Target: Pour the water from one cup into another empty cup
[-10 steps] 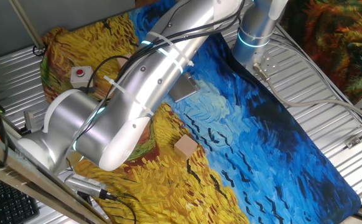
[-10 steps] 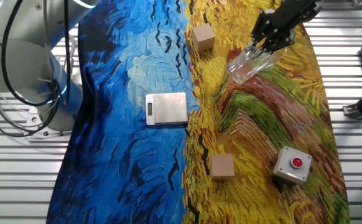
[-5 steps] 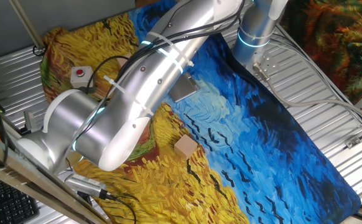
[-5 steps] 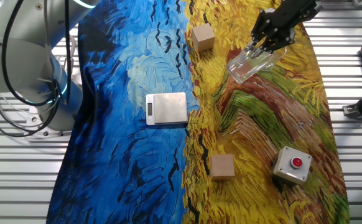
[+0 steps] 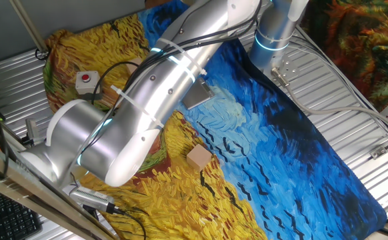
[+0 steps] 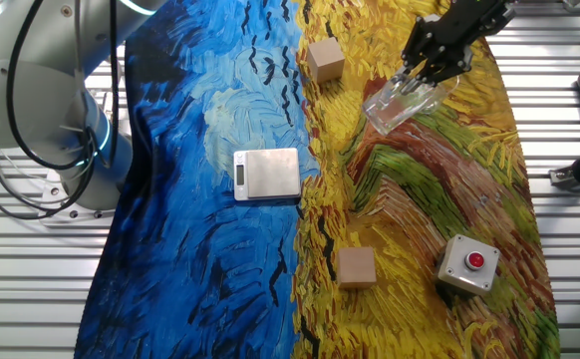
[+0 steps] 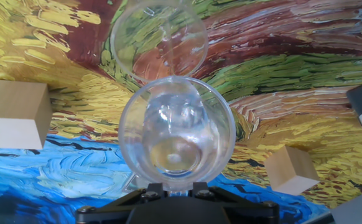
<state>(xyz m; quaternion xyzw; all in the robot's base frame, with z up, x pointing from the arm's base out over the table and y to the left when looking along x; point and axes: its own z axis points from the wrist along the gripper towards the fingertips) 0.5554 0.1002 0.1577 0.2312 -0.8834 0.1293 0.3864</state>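
Note:
In the hand view the larger clear tumbler, the one cup (image 7: 176,130), fills the middle, tilted with its wide rim pointing towards me. My gripper (image 7: 171,185) is shut on its side. The water (image 7: 176,157) shows only as glints low inside it. Just beyond its rim stands another empty cup (image 7: 159,38), smaller and faint on the yellow cloth. In the other fixed view the black gripper (image 6: 422,72) holds the tilted tumbler (image 6: 400,105) low over the cloth at the far right. The one fixed view hides the gripper and cups behind the silver arm (image 5: 147,107).
Two wooden blocks (image 6: 325,58) (image 6: 356,267), a small metal scale (image 6: 267,173) and a red button box (image 6: 467,265) lie on the painted cloth. In the hand view one block (image 7: 16,115) sits left of the cup and one (image 7: 291,169) right.
The arm's elbow has shifted slightly in the one fixed view. The held tumbler stays at almost the same spot and tilt.

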